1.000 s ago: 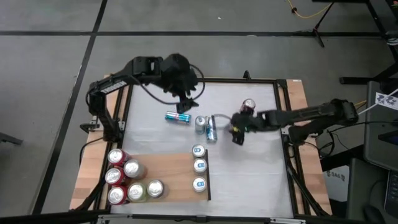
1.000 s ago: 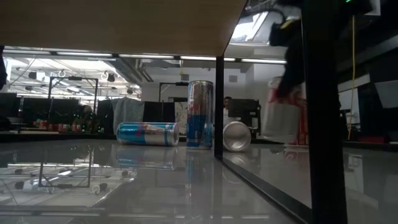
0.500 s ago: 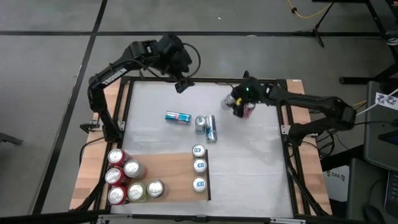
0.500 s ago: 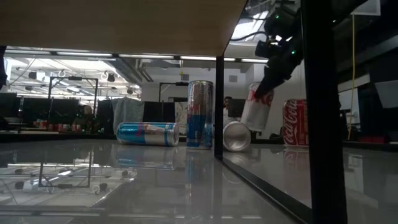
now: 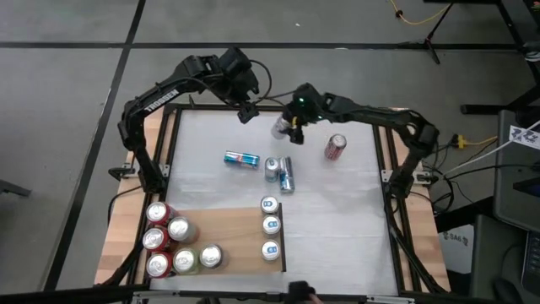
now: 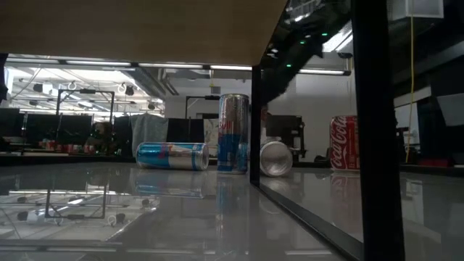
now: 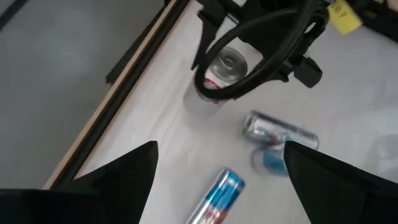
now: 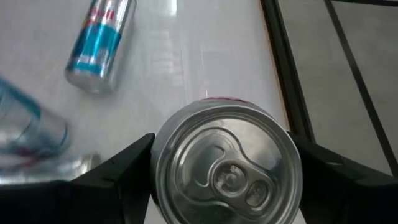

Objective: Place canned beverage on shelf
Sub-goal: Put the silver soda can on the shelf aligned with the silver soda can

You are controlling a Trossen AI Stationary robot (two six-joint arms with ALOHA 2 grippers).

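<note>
My right gripper (image 5: pixel 284 128) is clamped on a can (image 8: pixel 227 163) at the table's far edge; left gripper (image 5: pixel 246 111) gapes empty.

Left dark two-finger gripper (image 5: pixel 246 113) hangs over the far left of the table, fingers spread, nothing between them. Right dark two-finger gripper (image 5: pixel 287 128) reaches far-centre, fingers clamped either side of a can.

Even overhead light; glare sheens the white table (image 5: pixel 337 219), and both wrist views are blurred.
</note>
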